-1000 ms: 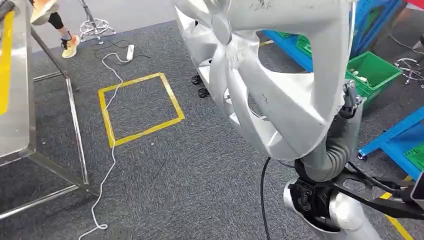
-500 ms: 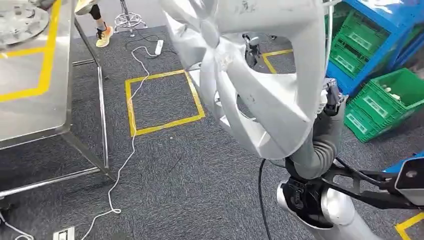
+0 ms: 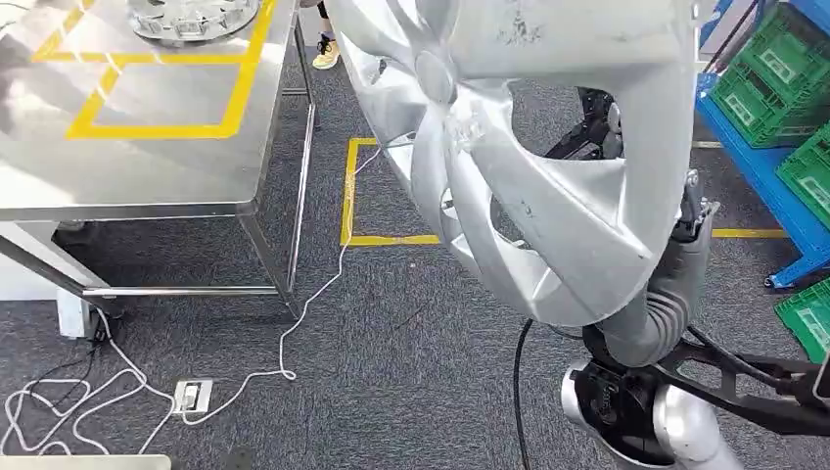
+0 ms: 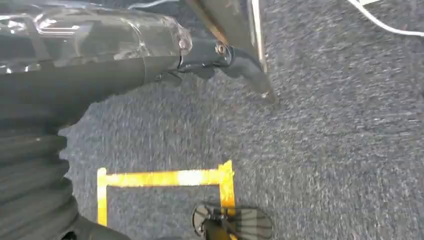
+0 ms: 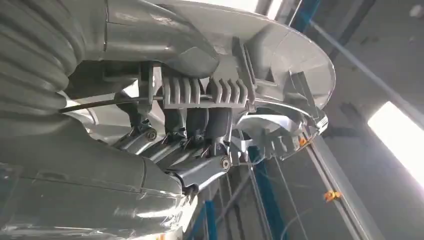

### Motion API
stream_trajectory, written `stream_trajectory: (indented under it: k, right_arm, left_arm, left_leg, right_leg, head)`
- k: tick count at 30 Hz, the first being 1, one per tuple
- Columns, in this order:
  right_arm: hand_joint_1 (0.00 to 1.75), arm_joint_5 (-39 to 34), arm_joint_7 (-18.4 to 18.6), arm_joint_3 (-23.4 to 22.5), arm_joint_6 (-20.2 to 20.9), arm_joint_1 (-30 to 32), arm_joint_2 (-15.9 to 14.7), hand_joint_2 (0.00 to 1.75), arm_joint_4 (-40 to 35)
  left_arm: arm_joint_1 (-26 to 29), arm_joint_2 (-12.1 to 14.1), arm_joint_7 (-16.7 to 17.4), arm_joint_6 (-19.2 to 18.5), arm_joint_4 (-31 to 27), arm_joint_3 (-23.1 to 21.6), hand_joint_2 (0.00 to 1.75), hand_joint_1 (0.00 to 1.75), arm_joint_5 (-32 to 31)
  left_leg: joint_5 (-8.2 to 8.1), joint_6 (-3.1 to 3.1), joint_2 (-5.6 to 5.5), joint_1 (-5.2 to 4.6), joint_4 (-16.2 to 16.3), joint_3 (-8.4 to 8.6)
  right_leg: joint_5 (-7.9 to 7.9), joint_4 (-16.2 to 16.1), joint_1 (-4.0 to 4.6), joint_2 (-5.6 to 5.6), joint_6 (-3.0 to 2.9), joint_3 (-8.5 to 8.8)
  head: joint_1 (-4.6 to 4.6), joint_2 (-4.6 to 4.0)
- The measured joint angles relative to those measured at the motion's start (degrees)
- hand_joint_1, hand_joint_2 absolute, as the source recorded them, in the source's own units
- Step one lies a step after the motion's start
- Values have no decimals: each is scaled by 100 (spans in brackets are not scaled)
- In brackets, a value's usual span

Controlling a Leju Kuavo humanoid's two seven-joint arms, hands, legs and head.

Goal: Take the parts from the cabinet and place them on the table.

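— One big silver wheel cover (image 3: 529,147) is up in the robot's right hand (image 5: 185,145), held high in front of its head with the spoked face turned toward the head camera.

— How is that hand holding it?

— In the right wrist view the dark fingers (image 5: 200,125) curl over the ribbed inner rim, and the thick grey thumb sits on the other side of that rim. So the hand is clamped on the cover's edge, and the cover spreads out above and beyond the hand.

— And the left hand (image 4: 215,55)?

— It hangs low over the grey carpet (image 3: 391,372). In its wrist view I can see a dark fingertip pointing out past the taped cover, with nothing in it, but I cannot tell whether the fingers are spread or curled.

— Where's the table?

— The steel table (image 3: 147,166) stands well to the left of the right hand, with yellow tape squares on its top. A second wheel cover (image 3: 191,15) lies flat on its far end. Below the held cover a yellow tape outline (image 3: 372,235) marks the carpet, and a white cable (image 3: 294,333) trails past the table leg. Green crates (image 3: 773,69) sit on a blue rack (image 3: 763,166) to the right of the hand.
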Motion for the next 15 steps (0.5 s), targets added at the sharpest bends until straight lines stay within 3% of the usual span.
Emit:
stream_trajectory:
  k: [2,3,4,5,6,7,8,9,10,12,13,14,15]
  right_arm:
    - [175,0,7,0,7,-5,0,175,0]
    - [175,0,7,0,7,-9,2,175,0]
    - [175,0,7,0,7,-10,4,175,2]
    - [175,0,22,5,7,5,4,175,5]
    - [175,0,24,4,11,-14,4,175,-9]
    - [175,0,28,4,11,-7,4,175,-9]
    - [175,0,33,6,11,11,4,175,-9]
    - [175,0,48,9,11,14,4,175,-9]
    - [175,0,55,11,11,16,4,175,-4]
    - [175,0,61,17,13,17,6,175,9]
    - [175,0,61,17,18,13,6,175,7]
    - [175,0,61,20,22,14,9,175,7]
    - [175,2,66,22,33,9,9,175,9]
  left_arm:
    - [35,-4,2,-9,0,-2,175,0,0]
    - [50,-2,2,-9,0,-2,175,0,0]
    - [64,13,2,-9,0,-2,175,0,0]
    - [60,13,4,-17,0,-4,175,0,-2]
    - [49,15,4,-26,0,-7,175,0,-4]
    - [33,15,4,-33,0,-9,175,0,-9]
    - [33,15,15,-39,0,-11,175,0,-20]
    - [41,15,20,-42,0,-11,175,0,-22]
    - [51,13,20,-42,0,-13,175,0,-30]
    - [56,24,28,-42,0,-15,175,0,-44]
    - [50,24,28,-42,0,-17,175,0,-50]
    - [42,-4,28,-48,-9,-17,175,0,-63]
    - [40,-4,39,-37,-4,-17,175,0,-70]
  left_leg:
    - [47,-70,-129,47,-53,-16]
    - [83,-123,-205,24,-100,-10]
    - [12,-82,120,-18,-25,-24]
    - [-119,-118,580,-76,82,-84]
    - [-339,-155,677,-46,375,-225]
    - [-563,-192,690,-4,791,-412]
    - [-703,-228,690,41,1161,-571]
    - [-712,-264,692,68,1321,-642]
    - [-600,-309,703,101,1235,-586]
    - [-169,-411,862,169,475,-148]
    - [-63,-477,1166,190,16,98]
    - [-179,-428,1418,120,61,109]
    - [-163,-292,1337,118,38,88]
  right_leg:
    - [12,-19,30,-90,-29,27]
    - [74,-144,22,-162,-49,78]
    - [172,-316,-39,-273,6,153]
    - [214,-419,-16,-312,6,203]
    - [221,-434,-19,-396,-1,203]
    - [221,-418,-21,-482,1,192]
    - [201,-407,-34,-587,16,193]
    - [188,-396,-52,-678,33,193]
    - [167,-372,-77,-756,64,192]
    - [92,-282,-135,-902,151,192]
    - [27,-191,-147,-966,208,192]
    - [-27,-142,-115,-998,268,159]
    - [-71,-78,-106,-1045,290,170]
  head:
    - [44,0]
    - [59,0]
    - [42,0]
    - [-19,0]
    - [-41,0]
    - [-61,0]
    - [-94,0]
    - [-116,0]
    - [-137,0]
    - [-170,0]
    - [-199,0]
    - [-267,0]
    - [-236,0]
